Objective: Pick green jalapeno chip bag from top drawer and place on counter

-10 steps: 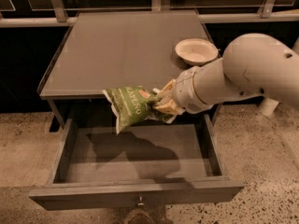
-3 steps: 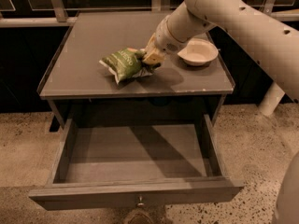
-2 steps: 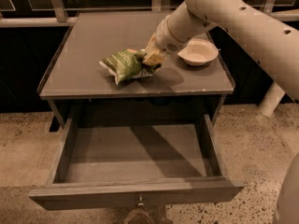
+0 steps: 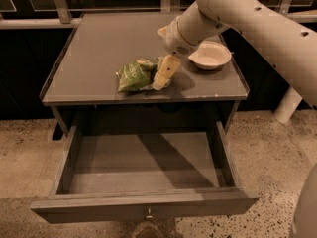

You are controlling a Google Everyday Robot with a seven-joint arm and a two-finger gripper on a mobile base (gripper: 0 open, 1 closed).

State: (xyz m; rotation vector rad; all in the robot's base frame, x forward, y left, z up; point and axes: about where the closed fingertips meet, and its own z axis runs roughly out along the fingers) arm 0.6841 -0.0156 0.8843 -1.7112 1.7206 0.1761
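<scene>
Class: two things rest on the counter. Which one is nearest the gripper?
The green jalapeno chip bag, crinkled, right beside the gripper near the front edge of the counter; the white bowl sits farther off.

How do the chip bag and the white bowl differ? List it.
The green jalapeno chip bag is crinkled and green; the white bowl is smooth, round and pale. The bag lies near the front edge of the counter; the bowl stands by its right edge. The gripper sits at the bag's right end, apart from the bowl. Both rest on the counter.
</scene>
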